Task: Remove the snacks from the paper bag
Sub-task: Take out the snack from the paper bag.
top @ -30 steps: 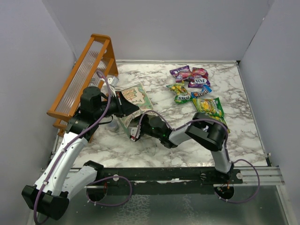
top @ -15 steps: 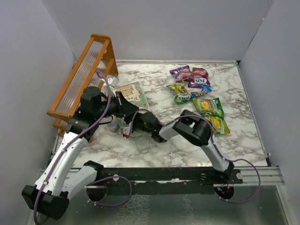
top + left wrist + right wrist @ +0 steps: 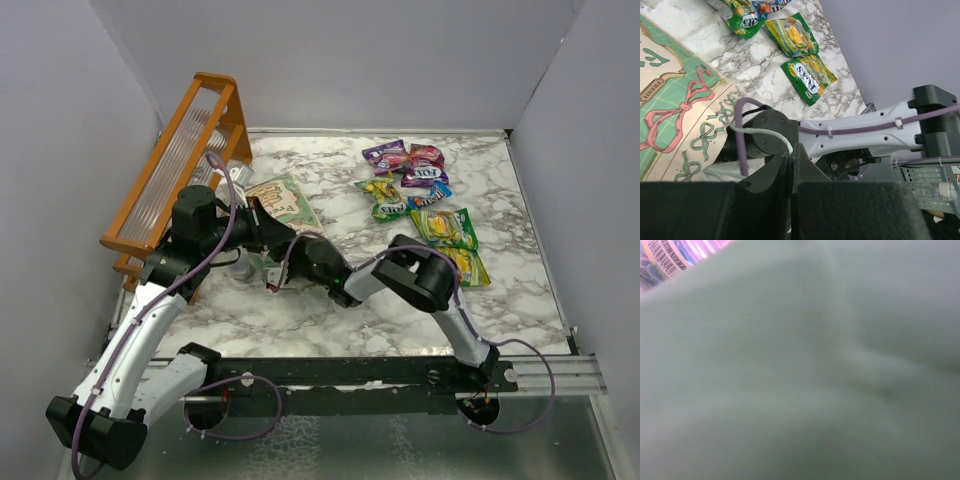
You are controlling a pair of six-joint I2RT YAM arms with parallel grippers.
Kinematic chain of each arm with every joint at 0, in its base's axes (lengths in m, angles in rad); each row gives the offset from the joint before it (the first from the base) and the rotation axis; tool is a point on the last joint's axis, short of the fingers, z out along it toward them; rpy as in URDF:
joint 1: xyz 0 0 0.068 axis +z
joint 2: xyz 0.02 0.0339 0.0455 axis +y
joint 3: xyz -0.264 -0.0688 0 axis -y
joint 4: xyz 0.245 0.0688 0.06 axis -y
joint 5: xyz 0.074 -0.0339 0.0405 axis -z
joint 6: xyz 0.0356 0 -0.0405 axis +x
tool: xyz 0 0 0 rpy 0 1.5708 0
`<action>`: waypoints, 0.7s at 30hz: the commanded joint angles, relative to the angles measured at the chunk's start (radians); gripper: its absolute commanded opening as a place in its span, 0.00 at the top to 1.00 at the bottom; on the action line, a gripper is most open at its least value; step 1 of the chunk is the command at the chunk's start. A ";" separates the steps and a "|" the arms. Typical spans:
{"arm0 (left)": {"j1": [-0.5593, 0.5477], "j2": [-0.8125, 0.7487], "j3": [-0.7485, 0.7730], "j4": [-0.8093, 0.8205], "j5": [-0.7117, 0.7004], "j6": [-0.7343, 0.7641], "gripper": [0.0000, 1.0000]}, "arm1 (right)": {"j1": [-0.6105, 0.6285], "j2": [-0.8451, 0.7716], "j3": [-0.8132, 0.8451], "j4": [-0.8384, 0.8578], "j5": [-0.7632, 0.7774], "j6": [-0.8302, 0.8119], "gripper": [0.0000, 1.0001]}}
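The mint-green paper bag [image 3: 283, 200] lies on its side at the table's left, printed face up, and shows in the left wrist view too as the paper bag [image 3: 670, 100]. My left gripper [image 3: 791, 149] is shut on its thin string handle [image 3: 765, 132], holding the mouth up. My right arm [image 3: 320, 262] reaches into that mouth, so the right gripper is hidden inside. The right wrist view shows only blurred grey-green bag wall and one corner of a pink-purple packet [image 3: 665, 257] with a barcode. Several snacks [image 3: 420, 195] lie on the marble at the back right, and some of these snacks [image 3: 807, 75] appear in the left wrist view.
An orange wooden rack [image 3: 180, 160] leans against the left wall behind the bag. A small clear cup [image 3: 238, 172] sits between rack and bag. Grey walls close in the left, back and right sides. The arms' mounting rail [image 3: 400, 375] runs along the near edge.
The right arm has pushed further left and deeper into the bag's mouth, and its elbow has swung left. The bag's printed face has shifted back a little. The left arm has stayed put.
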 commanded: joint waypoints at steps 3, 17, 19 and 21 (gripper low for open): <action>-0.004 -0.042 0.006 0.014 -0.058 0.001 1.00 | -0.003 -0.220 -0.168 0.064 0.042 0.236 0.99; -0.004 -0.060 -0.004 0.043 -0.076 -0.014 1.00 | 0.038 -0.628 -0.565 0.008 -0.218 0.428 0.99; -0.004 -0.059 -0.012 0.039 -0.078 -0.013 1.00 | 0.038 -0.720 -0.585 -0.063 -0.302 0.447 0.99; -0.004 -0.057 -0.017 0.036 -0.075 -0.011 1.00 | 0.038 -0.812 -0.603 -0.114 -0.387 0.467 0.99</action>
